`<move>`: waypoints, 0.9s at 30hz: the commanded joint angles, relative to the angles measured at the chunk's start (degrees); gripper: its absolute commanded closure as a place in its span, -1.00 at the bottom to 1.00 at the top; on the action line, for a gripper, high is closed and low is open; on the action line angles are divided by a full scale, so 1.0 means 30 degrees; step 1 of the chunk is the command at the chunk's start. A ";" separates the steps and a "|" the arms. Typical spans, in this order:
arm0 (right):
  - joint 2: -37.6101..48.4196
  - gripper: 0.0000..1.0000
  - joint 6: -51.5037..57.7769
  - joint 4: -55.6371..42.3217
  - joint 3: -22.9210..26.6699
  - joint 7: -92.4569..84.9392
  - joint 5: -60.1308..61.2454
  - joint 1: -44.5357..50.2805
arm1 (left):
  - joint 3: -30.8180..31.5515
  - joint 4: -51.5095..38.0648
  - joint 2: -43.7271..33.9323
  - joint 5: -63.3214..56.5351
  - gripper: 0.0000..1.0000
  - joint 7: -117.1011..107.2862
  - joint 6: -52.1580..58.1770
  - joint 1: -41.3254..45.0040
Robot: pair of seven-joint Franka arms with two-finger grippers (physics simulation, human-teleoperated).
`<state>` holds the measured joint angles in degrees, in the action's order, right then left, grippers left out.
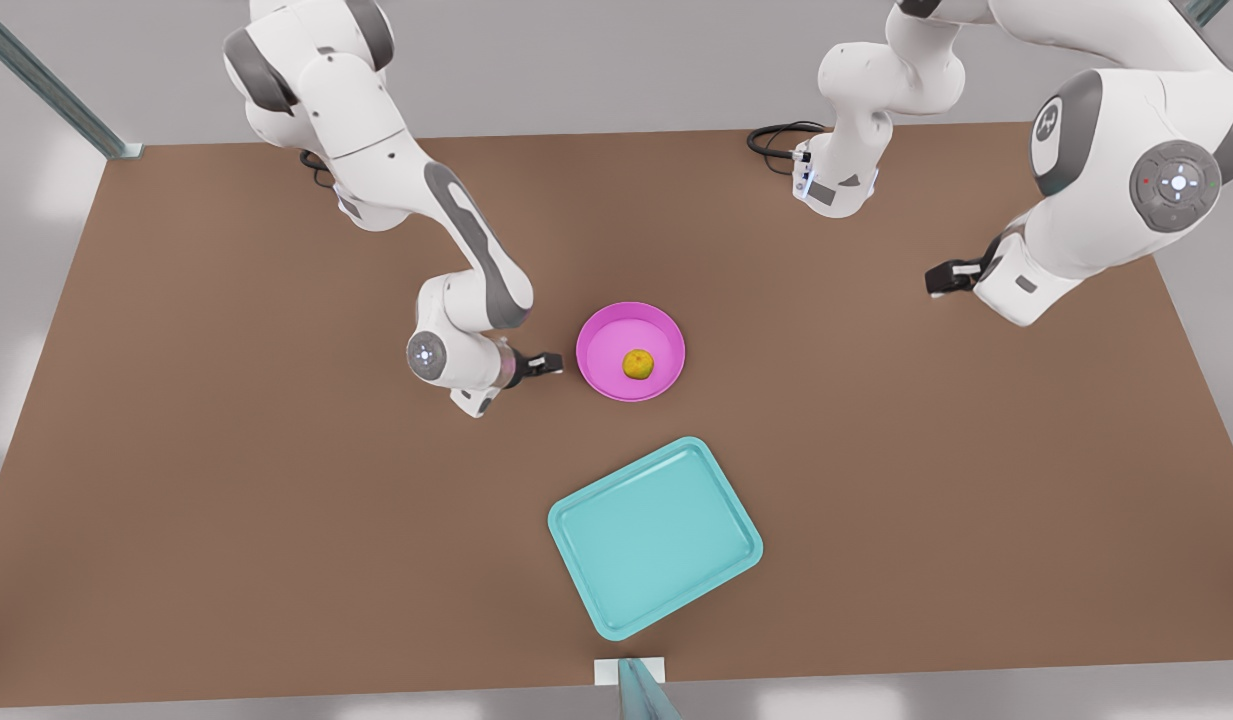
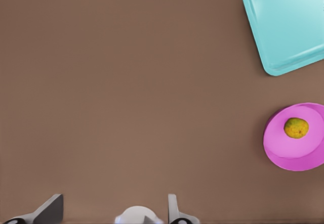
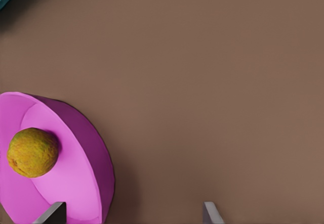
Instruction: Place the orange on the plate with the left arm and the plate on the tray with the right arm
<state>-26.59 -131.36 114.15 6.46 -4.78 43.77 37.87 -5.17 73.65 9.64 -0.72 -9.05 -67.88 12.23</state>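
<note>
Brown tabletop (image 1: 226, 480) spreads under me. My right gripper (image 1: 548, 363) sits open and empty just beside the plate (image 1: 608, 345), orange (image 1: 638, 364) already inside; my left gripper (image 1: 944, 278) (open, empty) waits. Tray (image 1: 656, 535) unfilled.

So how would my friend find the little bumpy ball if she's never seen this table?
Start at the big light teal rectangular tray on the brown table. Just beyond it, toward the robot arms, sits a round bright pink dish. The small yellow-orange ball with bumpy skin lies inside that dish, the only small round thing there.
</note>
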 commanded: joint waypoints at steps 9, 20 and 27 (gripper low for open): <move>-0.0598 -1.00 0.1656 -0.0521 -0.1419 -0.3383 0.1113 0.0093 | 0.0025 -0.0029 -0.0077 0.0005 -1.00 0.3135 0.0507 -0.0005; -0.3440 -1.00 0.2623 -0.2923 -0.1830 -0.5729 0.1113 0.0357 | 0.0025 -0.0029 -0.0107 0.0005 -1.00 0.3106 0.0683 -0.0005; -0.4114 -1.00 0.2506 -0.3451 -0.1830 -0.5641 0.1171 0.0620 | 0.0025 -0.0029 -0.0136 0.0005 -1.00 0.3106 0.0888 -0.0005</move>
<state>-38.93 -123.98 103.88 0.97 -15.53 47.15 39.64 -5.08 73.59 9.32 -0.68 -1.82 -65.68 12.24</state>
